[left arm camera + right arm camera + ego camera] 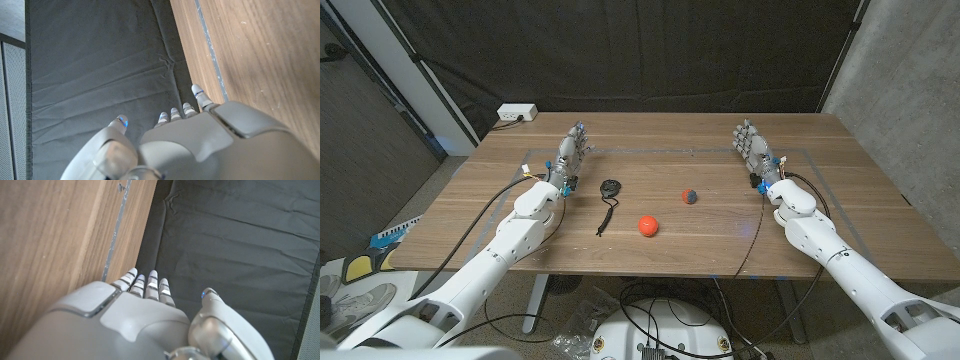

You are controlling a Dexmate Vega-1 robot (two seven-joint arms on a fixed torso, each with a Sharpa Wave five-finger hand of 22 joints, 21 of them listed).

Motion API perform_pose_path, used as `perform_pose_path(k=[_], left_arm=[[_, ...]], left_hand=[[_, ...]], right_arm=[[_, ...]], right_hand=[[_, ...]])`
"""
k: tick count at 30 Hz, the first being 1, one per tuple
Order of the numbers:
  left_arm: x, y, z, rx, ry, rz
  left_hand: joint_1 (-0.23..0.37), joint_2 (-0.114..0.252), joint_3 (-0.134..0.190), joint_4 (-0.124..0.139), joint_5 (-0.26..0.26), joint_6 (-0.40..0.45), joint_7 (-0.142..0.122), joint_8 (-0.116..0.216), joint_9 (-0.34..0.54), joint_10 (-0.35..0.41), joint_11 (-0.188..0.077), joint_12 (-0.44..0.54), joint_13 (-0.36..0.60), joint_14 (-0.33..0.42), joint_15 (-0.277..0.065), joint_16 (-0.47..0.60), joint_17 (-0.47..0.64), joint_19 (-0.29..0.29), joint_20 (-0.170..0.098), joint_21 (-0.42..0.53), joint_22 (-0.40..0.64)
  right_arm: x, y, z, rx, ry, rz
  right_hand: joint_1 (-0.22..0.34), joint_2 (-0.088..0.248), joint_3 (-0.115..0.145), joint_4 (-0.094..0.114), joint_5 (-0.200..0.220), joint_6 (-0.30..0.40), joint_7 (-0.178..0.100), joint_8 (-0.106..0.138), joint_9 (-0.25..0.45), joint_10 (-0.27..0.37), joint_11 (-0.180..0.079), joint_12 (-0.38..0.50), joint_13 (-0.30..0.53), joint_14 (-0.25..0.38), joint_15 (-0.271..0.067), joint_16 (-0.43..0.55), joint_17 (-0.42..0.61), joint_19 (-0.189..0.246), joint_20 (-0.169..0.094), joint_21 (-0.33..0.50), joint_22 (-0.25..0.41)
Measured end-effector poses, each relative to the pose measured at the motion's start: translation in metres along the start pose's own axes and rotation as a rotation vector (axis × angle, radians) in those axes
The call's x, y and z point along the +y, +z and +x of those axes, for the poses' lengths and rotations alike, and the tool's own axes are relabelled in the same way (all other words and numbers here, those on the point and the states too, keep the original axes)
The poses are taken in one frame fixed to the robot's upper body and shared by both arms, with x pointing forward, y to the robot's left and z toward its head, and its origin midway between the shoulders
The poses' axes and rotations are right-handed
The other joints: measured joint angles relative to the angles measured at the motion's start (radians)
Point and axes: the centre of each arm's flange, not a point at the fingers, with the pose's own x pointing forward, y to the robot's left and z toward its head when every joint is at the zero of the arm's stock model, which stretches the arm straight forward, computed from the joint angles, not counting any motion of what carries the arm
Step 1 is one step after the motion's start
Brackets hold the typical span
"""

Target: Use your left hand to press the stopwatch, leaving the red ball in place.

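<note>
A black stopwatch (610, 187) lies on the wooden table (650, 250) near the middle, its black cord trailing toward the front edge. The red ball (647, 225) sits a little right of the cord's end. My left hand (569, 157) stands on its edge to the left of the stopwatch, fingers straight and apart, holding nothing; its palm fills the lower left wrist view (200, 145). My right hand (757, 152) stands the same way at the far right, empty, fingers extended (145, 285).
A small dark grey and red ball (689, 196) lies right of the stopwatch. A white power strip (517, 113) sits at the table's back left corner. Thin tape lines mark a rectangle on the tabletop. A dark curtain hangs behind the table.
</note>
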Motion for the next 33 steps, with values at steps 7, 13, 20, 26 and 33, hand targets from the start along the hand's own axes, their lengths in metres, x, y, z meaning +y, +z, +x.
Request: perform_pose_path(k=[7, 13, 20, 26, 33], left_arm=[[0.001, 0.005, 0.001, -0.005, -0.001, 0.012], [0.0, 0.005, 0.001, 0.011, -0.008, 0.061], [0.0, 0.015, 0.001, 0.012, -0.008, 0.133], [-0.001, 0.014, 0.002, 0.031, -0.015, 0.184], [-0.001, 0.031, 0.002, 0.023, -0.037, 0.283]], left_hand=[[0.043, -0.008, -0.003, -0.043, 0.0, 0.002, -0.029, -0.031, 0.006, -0.001, 0.001, -0.013, 0.01, 0.0, 0.0, -0.009, 0.0, 0.002, 0.008, -0.029, 0.0], [0.088, -0.045, -0.002, -0.082, 0.0, 0.002, -0.032, -0.031, 0.004, -0.003, -0.007, -0.014, 0.01, -0.004, 0.005, -0.009, 0.0, 0.001, 0.009, -0.047, 0.0], [0.142, -0.057, 0.005, -0.116, -0.005, -0.002, -0.036, -0.031, 0.004, -0.003, -0.014, -0.014, 0.01, -0.005, 0.027, -0.009, 0.0, 0.001, 0.028, -0.052, 0.0], [0.176, -0.06, 0.009, -0.139, -0.012, -0.002, -0.036, -0.025, 0.004, -0.003, -0.014, -0.008, 0.014, -0.007, 0.05, -0.004, 0.005, 0.002, 0.03, -0.052, 0.005], [0.204, -0.064, 0.01, -0.157, -0.023, -0.002, -0.036, -0.001, 0.005, -0.003, -0.018, 0.004, 0.014, -0.007, 0.05, 0.014, 0.009, 0.002, 0.041, -0.053, 0.009]], right_arm=[[0.003, -0.001, -0.001, 0.01, 0.005, -0.024], [0.002, 0.001, -0.002, 0.0, -0.013, -0.008], [0.005, -0.002, -0.002, 0.014, -0.005, -0.025], [0.002, -0.002, -0.003, 0.005, -0.026, -0.002], [0.005, -0.006, -0.006, 0.02, -0.014, -0.022]], right_hand=[[0.01, -0.002, 0.003, -0.009, 0.0, -0.034, -0.01, -0.012, 0.001, -0.037, -0.014, -0.012, 0.005, -0.003, 0.002, 0.0, 0.005, 0.003, 0.011, 0.0, 0.0], [0.009, -0.002, 0.006, -0.013, 0.0, -0.038, -0.006, -0.012, 0.001, -0.042, -0.008, -0.016, 0.005, -0.003, 0.003, 0.0, 0.005, 0.0, 0.014, 0.0, 0.005], [0.013, -0.005, 0.001, -0.018, 0.0, -0.038, -0.006, -0.012, 0.0, -0.042, -0.008, -0.016, 0.005, -0.004, 0.014, 0.0, 0.005, 0.0, 0.014, 0.0, 0.005], [0.013, -0.006, 0.001, -0.018, 0.0, -0.038, -0.006, -0.012, 0.0, -0.042, -0.008, -0.016, 0.005, -0.004, 0.014, 0.0, 0.004, 0.0, 0.014, 0.0, 0.005], [0.013, -0.006, 0.001, -0.018, 0.0, -0.038, -0.005, -0.012, 0.0, -0.042, -0.008, -0.016, 0.005, -0.003, 0.014, 0.0, 0.004, 0.004, 0.018, 0.0, 0.005]])
